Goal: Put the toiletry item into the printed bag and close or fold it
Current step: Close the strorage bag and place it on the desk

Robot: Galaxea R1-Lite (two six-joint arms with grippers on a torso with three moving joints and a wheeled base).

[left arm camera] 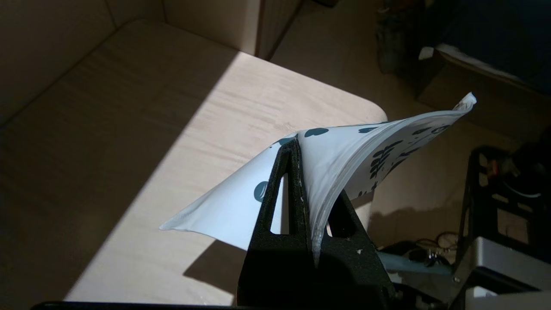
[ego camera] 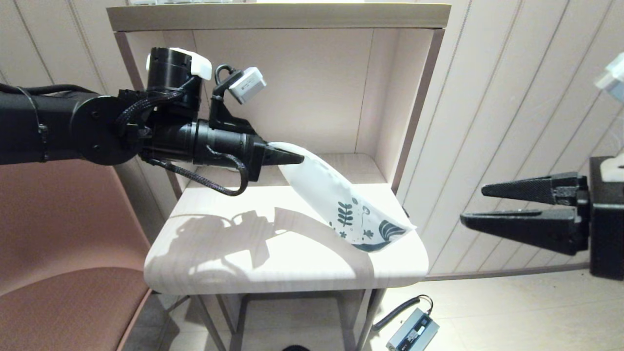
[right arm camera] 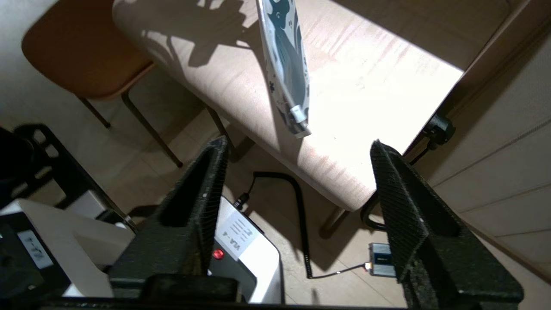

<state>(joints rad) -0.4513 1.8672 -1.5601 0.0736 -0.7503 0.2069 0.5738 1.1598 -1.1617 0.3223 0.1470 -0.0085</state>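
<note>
Left side first: we note a brown upholstered chair seat [ego camera: 63, 292] beside the pale wood-grain side table [ego camera: 219, 253], which stands under a shelf niche. Over the table, the black left gripper [ego camera: 292, 157] is clenched on the plain white end of the flat white pouch with dark blue leaf print [ego camera: 341, 204]; the left wrist view shows both fingers pinching the pouch's edge, the sheet bowing out to either side of them. The pouch hangs slanted down toward the table's right front corner, its printed end lowest and just above or touching the top (we cannot tell which). In the right wrist view the white zip slider [right arm camera: 298, 117] sits at that low, printed end.

The slim white comb is not visible in any view; it may be inside the pouch already, but we cannot confirm this.

Far right: the black right gripper [ego camera: 475, 204] hovers off the table's edge, well apart from the pouch, fingers spread wide and holding nothing, roughly in line with the slider.

Judgement: the step in hand looks like closing. To do it well, we think the left grip should hold the pouch taut and steady while the right gripper approaches level with the slider end, centres the zip edge between its fingers before closing, and avoids shoving the limp pouch sideways. Risk: the thin film slipping or twisting.
</note>
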